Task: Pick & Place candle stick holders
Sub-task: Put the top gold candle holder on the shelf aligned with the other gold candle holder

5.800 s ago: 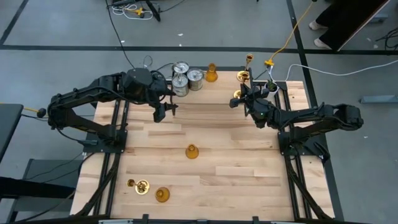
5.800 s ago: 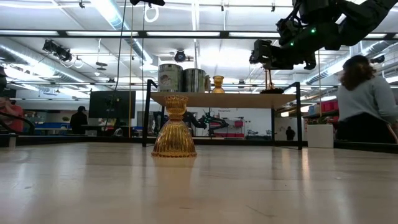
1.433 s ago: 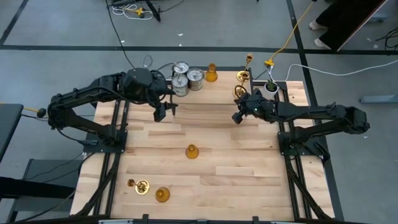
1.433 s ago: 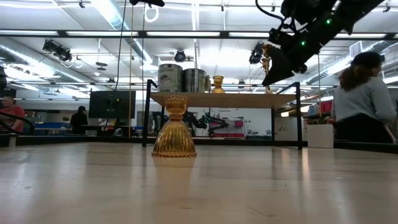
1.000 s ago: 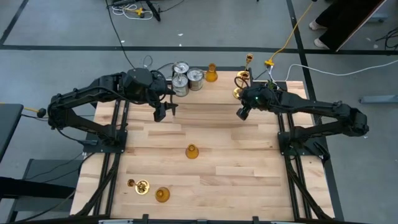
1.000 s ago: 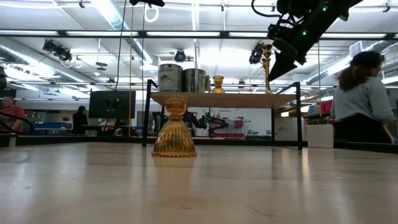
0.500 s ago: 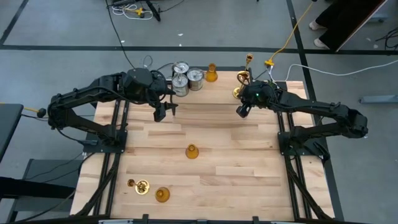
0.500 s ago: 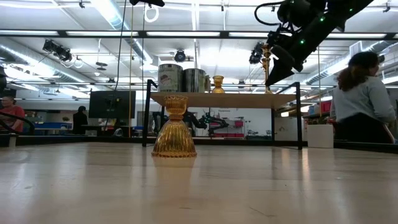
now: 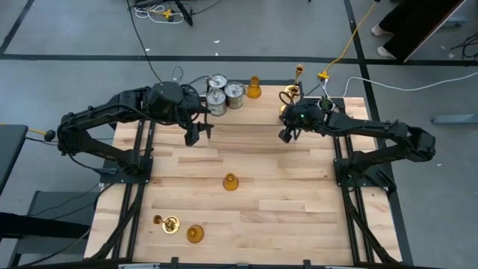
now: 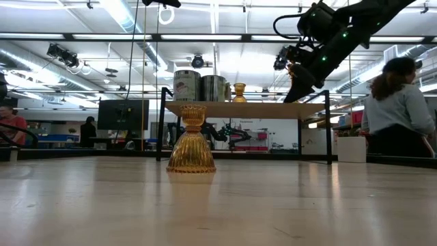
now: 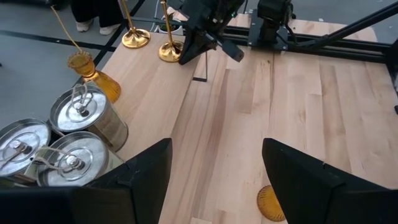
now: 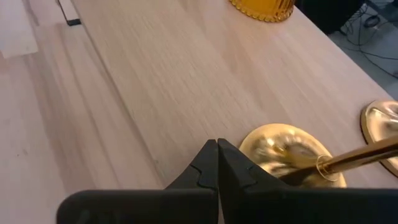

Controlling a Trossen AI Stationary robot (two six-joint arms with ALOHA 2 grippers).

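My right gripper (image 12: 217, 149) is shut and low over the table's far right, its tips beside the round base of an upright brass holder (image 12: 280, 149). A second brass holder (image 12: 382, 121) stands just beyond, and a third (image 9: 168, 222) stands near the front left. Amber holders stand at the far edge (image 9: 254, 88), mid-table (image 9: 230, 181) and front left (image 9: 195, 234). Three silvery cylinders (image 11: 87, 115) cluster at the far edge. My left gripper (image 9: 198, 136) hangs open above the board near them, holding nothing. My right gripper's shut fingers (image 12: 239, 168) slant down toward the table's left and end right at the rim of the brass holder's round base (image 12: 249, 146). Whether they touch it I cannot tell. The holder stands upright on its base.
A small white pot with a green plant (image 9: 326, 104) sits at the far right corner behind the right arm. Black frame rails (image 9: 142, 149) run along both sides of the board. A person (image 10: 403, 109) is in the room beyond the table.
My right gripper, still shut, has sunk toward the table and shifted a little toward the table's left, coming in front of the nearer brass holder in the low view.
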